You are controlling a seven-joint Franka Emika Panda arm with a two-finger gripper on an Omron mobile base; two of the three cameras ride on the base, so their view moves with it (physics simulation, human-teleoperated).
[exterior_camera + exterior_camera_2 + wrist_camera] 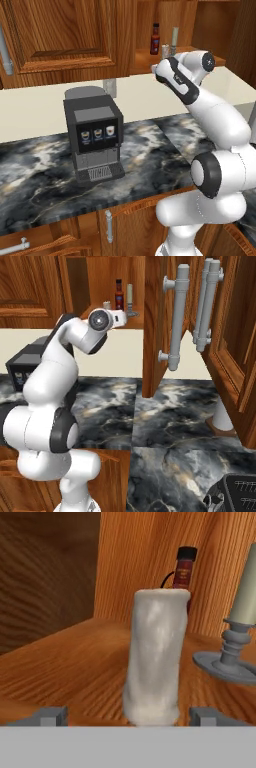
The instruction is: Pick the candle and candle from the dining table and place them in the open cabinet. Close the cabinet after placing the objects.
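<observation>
Standing upright on the reddish-brown wooden cabinet (60, 662) shelf, the stubby beige-grey candle (155, 662) is sitting between the spread tool (127, 716) tips. Withdrawing crookedly is risking tipping it into the cream stick candle (245, 592).

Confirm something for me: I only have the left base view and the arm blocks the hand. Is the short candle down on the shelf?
Observer: Yes. In the hand view the short candle stands upright on the cabinet shelf.
Operator: Jaws off it?
Observer: The gripper is open. Its fingertips sit on either side of the candle's foot, not pinching it.
Operator: Cabinet door?
Observer: Not closed. In the right base view the door stands swung open, with its long silver handle out over the counter.
</observation>
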